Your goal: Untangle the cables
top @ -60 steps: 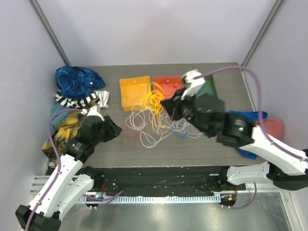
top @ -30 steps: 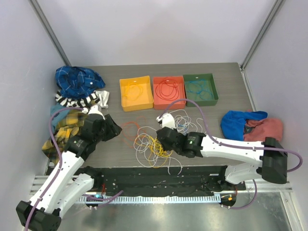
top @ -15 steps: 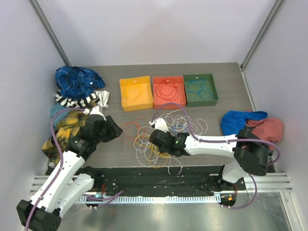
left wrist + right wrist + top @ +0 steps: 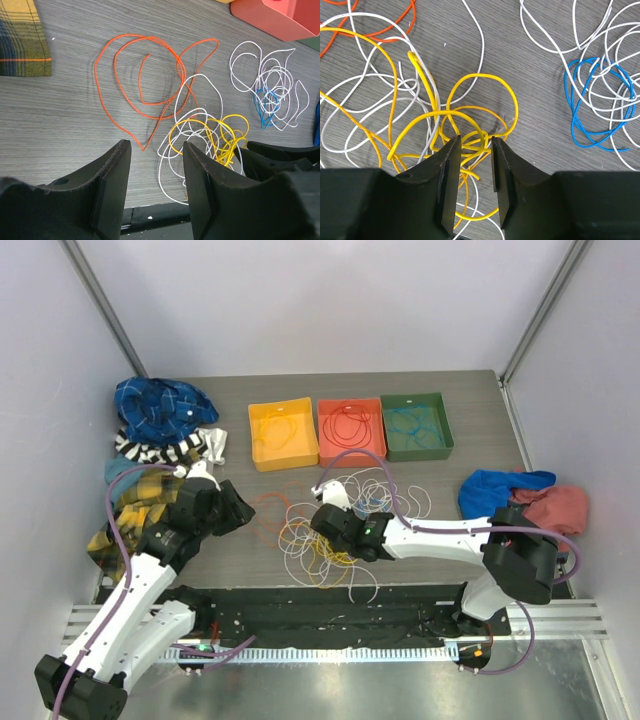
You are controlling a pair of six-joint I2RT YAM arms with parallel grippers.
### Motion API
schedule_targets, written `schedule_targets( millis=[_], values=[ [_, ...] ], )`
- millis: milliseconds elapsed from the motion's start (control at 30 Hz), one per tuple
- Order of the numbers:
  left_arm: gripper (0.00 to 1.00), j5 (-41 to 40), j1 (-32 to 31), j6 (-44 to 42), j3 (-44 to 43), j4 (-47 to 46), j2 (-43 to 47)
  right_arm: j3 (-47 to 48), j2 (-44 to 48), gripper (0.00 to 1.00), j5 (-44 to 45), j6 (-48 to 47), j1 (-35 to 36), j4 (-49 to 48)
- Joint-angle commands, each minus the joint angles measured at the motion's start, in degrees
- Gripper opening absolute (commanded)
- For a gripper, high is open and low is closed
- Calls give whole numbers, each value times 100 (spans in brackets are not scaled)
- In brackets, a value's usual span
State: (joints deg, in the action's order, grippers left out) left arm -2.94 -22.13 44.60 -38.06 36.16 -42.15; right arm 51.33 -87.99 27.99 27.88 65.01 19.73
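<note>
The cables lie in a loose tangle (image 4: 320, 540) near the table's front. In the left wrist view an orange loop (image 4: 145, 75) lies to the left, yellow loops (image 4: 222, 135) and white loops cross in the middle, and white loops with a blue one (image 4: 267, 100) lie to the right. My right gripper (image 4: 322, 532) is low over the tangle. Its jaws are open around a knot of yellow cable (image 4: 470, 140), with a blue loop (image 4: 600, 110) off to its right. My left gripper (image 4: 238, 510) is open and empty, just left of the orange loop (image 4: 268, 508).
Yellow (image 4: 252, 435), red (image 4: 321, 435) and green (image 4: 448, 425) trays stand in a row at the back, each with cable inside. Cloths are piled at the left (image 4: 160, 410) and right (image 4: 520, 500) edges. A plaid cloth (image 4: 20, 45) lies beside the orange loop.
My right arm has come down from over the trays to the front of the table, and the tangle now lies nearer the front. In the last half second little has moved. The left arm stays put.
</note>
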Motion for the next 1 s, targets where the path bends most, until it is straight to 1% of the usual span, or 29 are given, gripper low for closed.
schedule_targets(
  millis=[0, 67, 233, 267, 333, 367, 500, 533, 633, 667, 700, 733, 767, 833, 867, 967],
  values=[
    [50, 57, -19, -57, 27, -241, 5, 202, 212, 38, 190, -72, -24, -144],
    [50, 48, -19, -57, 27, -250, 23, 211, 177, 38, 216, -90, -67, -162],
    [50, 48, -19, -48, 27, -241, -12, 132, 27, 28, 146, -142, -278, -364],
    [50, 48, -11, -48, 18, -250, -12, 114, 27, 19, 154, -142, -279, -373],
    [50, 48, -19, -48, 18, -233, -4, 114, 149, 11, 163, -134, -287, -399],
    [50, 39, -19, -48, 18, -232, -4, 131, 237, 1, 189, -125, -279, -399],
    [50, 30, -19, -48, 9, -206, 49, 368, 843, 1, 400, -283, -270, -207],
    [50, 39, -19, -48, 10, -215, 32, 491, 966, 1, 444, -335, -270, 3],
    [50, 65, -11, -48, -26, -215, 14, 1272, 1476, 1, 690, -730, -235, 460],
    [50, 74, -19, -39, -34, -215, 14, 1840, 1608, 1, 769, -853, -235, 566],
    [50, 66, -19, -39, -34, -215, 14, 2150, 1783, 1, 857, -1115, -235, 733],
    [50, 57, -19, -30, -34, -224, 5, 2466, 1837, 1, 884, -1205, -235, 804],
    [50, 65, -19, -22, -26, -232, 14, 3078, 1881, 1, 884, -1302, -235, 874],
    [50, 65, -19, 5, -26, -259, 14, 3636, 1890, 1, 805, -1487, -226, 1067],
    [50, 65, -19, 14, -26, -250, 23, 4100, 1882, 1, 761, -1513, -235, 1121],
    [50, 48, -19, 31, -26, -259, 40, 4734, 1803, 1, 620, -1662, -226, 1191]
  ],
)
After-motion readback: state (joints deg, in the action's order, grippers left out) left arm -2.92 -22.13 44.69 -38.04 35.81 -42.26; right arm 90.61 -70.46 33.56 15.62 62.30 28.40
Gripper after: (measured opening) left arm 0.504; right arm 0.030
